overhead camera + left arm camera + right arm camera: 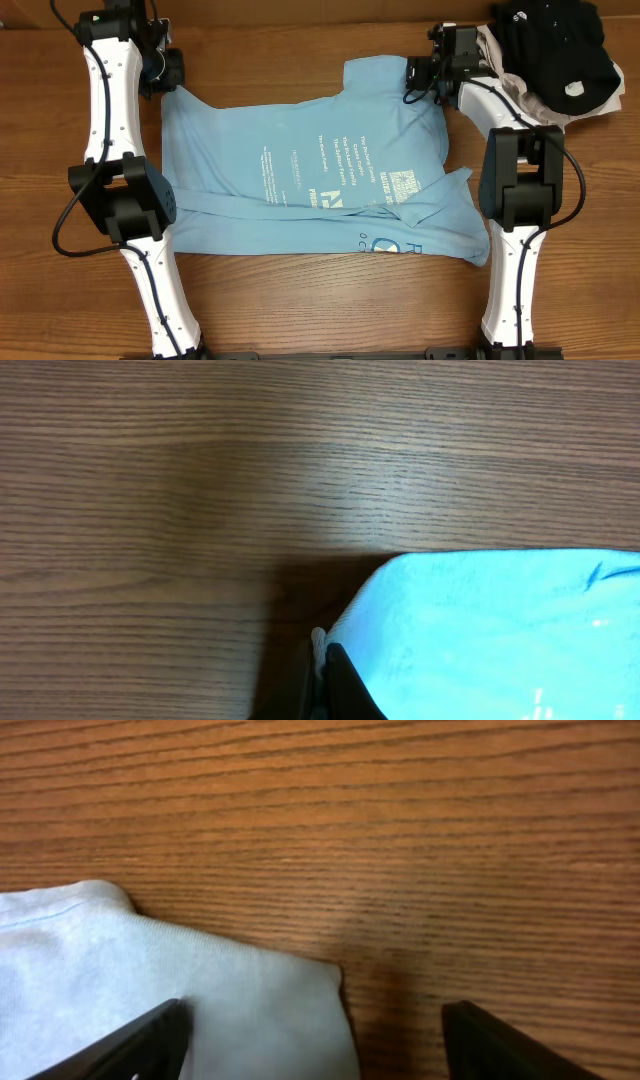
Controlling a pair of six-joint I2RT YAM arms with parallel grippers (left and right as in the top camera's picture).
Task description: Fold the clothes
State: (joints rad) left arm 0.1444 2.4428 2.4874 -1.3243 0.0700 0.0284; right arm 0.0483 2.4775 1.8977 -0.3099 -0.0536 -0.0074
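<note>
Overhead view: one light blue shirt [300, 170] lies spread, mostly flat, in the middle of the wooden table [320, 300], with its white print [340, 165] facing up.
Shirt, near edge: a band along the near side looks turned over onto the body, and the right sleeve area is rumpled. I take this as a first fold, roughly made.
Shirt, far edge: flat and not folded, with the far left corner held up off the table and the far right one lying on bare wood.
Left gripper [325, 665]: at the far left corner of the shirt. Its wrist view shows only the dark tips, close together, right at the cloth's edge. They pinch the fabric.
Right gripper [312, 1010]: at the far right corner, jaws spread wide and holding nothing. The left finger [150, 1040] sits over the cloth, the other is over bare wood, and the shirt's corner lies between them.
Waiting stock: a heap of dark clothes [555, 40] with something pale beneath it sits at the far right corner of the table, just beyond the right arm. It is bunched up and not folded.
Done so far: as a judgement, at most one fold on the first garment.
Left to do: get hold of the far right corner too, bring the far edge toward the near side, fold the shirt down to a compact shape, then work through the heap.
Progress: early.
</note>
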